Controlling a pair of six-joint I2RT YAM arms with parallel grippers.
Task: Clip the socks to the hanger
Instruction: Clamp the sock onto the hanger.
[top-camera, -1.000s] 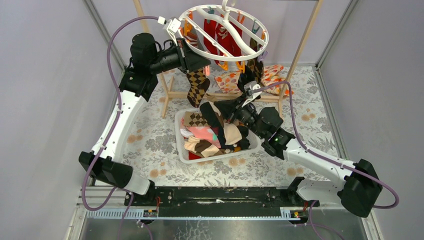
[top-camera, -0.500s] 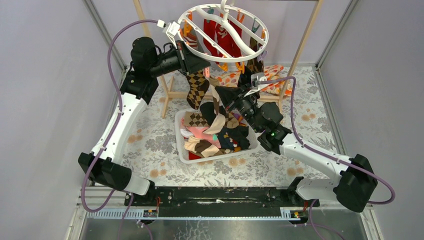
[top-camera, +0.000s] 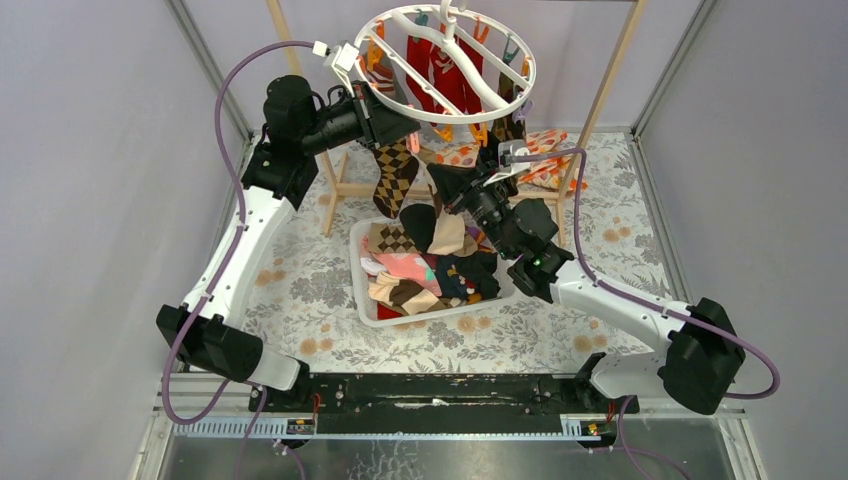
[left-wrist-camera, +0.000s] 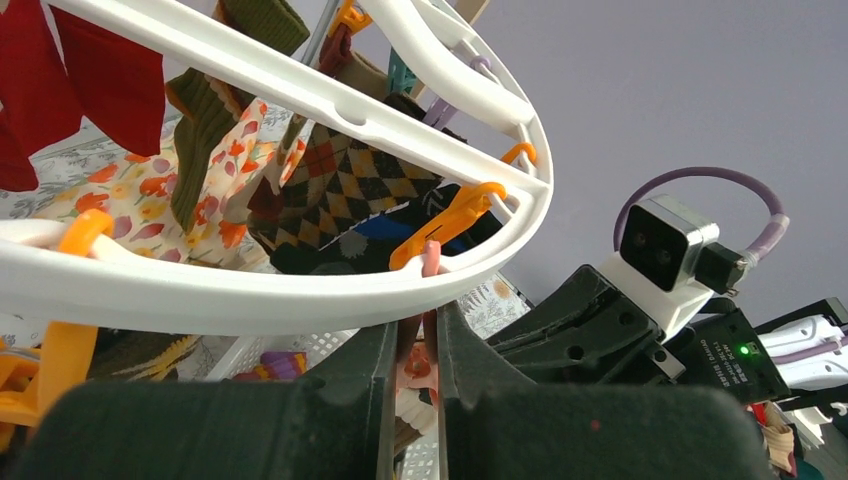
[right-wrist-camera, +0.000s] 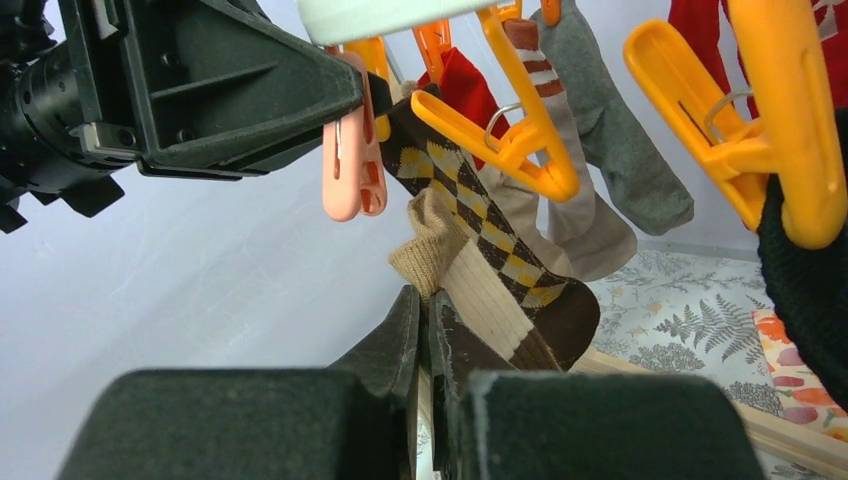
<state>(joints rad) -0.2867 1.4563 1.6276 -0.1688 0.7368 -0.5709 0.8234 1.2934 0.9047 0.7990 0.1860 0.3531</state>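
Observation:
The white ring hanger (top-camera: 530, 70) hangs from the rack with red socks (top-camera: 440, 65) and a brown argyle sock (top-camera: 395, 175) clipped on. My left gripper (top-camera: 408, 128) is under the ring's near rim, shut on a dangling pink clip (left-wrist-camera: 430, 262). My right gripper (top-camera: 442, 195) is shut on the cuff of a beige-and-brown sock (right-wrist-camera: 470, 280) and holds it up just below that pink clip (right-wrist-camera: 350, 175). The sock's foot hangs over the basket. More socks (top-camera: 420, 275) lie in the white basket (top-camera: 365, 305).
Orange clips (right-wrist-camera: 520, 150) hang close on the right of the pink one, with a grey sock (right-wrist-camera: 620, 150) behind. The wooden rack's posts (top-camera: 605, 85) and base (top-camera: 335, 185) stand behind the basket. An orange floral cloth (top-camera: 540, 150) lies behind the rack.
My right gripper has lifted the beige-and-brown sock out of the basket, up and back toward the pink clip. The left gripper has stayed at the ring.

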